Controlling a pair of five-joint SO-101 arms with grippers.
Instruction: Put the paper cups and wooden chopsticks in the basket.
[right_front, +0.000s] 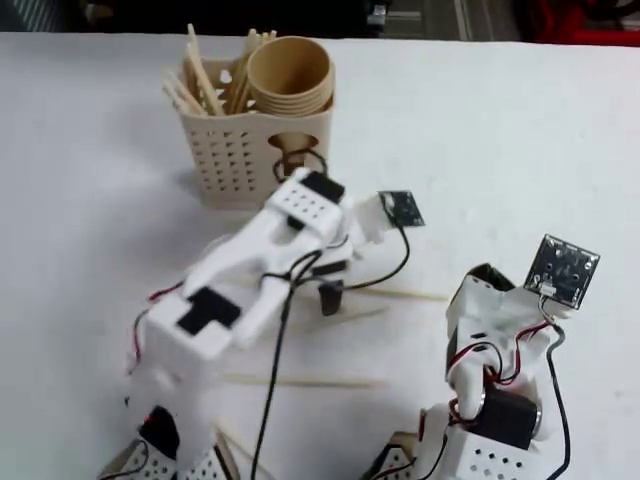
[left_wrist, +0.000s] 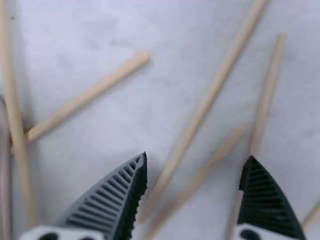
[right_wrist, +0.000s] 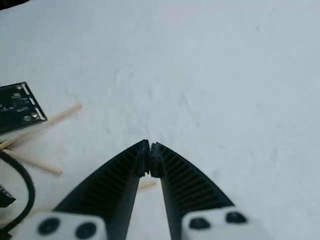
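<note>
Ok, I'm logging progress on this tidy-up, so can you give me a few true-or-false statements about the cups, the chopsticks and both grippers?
1. The paper cups sit stacked inside the basket. True.
2. Every wooden stick is in the basket. False: several chopsticks lie loose on the table.
3. The left gripper is open above loose chopsticks. True.
4. The right gripper grips a chopstick. False: it is shut on nothing, over bare table.
</note>
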